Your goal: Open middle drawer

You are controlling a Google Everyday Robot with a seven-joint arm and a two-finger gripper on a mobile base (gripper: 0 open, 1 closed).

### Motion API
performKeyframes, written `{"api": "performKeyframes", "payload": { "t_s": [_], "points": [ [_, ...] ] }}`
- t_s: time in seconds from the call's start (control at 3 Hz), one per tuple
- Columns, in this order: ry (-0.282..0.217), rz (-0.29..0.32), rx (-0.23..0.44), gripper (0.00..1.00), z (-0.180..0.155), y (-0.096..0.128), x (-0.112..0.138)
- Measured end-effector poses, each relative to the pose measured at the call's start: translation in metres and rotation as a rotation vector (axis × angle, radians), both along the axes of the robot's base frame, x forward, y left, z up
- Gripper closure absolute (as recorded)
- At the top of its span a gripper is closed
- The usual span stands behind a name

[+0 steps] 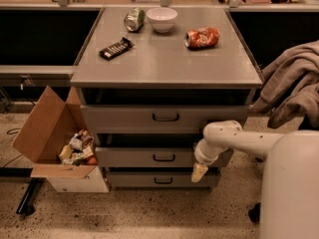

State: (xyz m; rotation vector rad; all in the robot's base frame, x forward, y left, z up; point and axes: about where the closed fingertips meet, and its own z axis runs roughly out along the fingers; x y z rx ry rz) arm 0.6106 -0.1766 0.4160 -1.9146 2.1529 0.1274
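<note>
Arm (249, 142) reaching in low
Claw (199, 172) hangs downward under the tabletop's (164, 63) front-right corner, beside the middle drawer (129, 157); its grip state cannot be told.

On the cabinet top (164, 66) you have: left can (134, 20) at the back, bowl (162, 19) just right of it, right can (202, 37) farther right, bar (116, 48) front left. Below, stacked: top drawer (124, 117), middle drawer (134, 157), bottom drawer (134, 179). Your gripper (199, 173) hangs before the right ends of the middle and bottom drawers. Box (50, 133) on the floor left of the cabinet; cloth (294, 83) to its right.
</note>
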Motion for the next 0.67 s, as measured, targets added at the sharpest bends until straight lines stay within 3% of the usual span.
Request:
{"api": "performKeyframes", "payload": {
  "t_s": [0.33,0.67],
  "points": [
    [0.028,0.005,0.007,0.41,-0.0127,-0.0004,-0.0088],
    [0.022,0.004,0.007,0.64,-0.0065,-0.0007,-0.0072]
  ]
}}
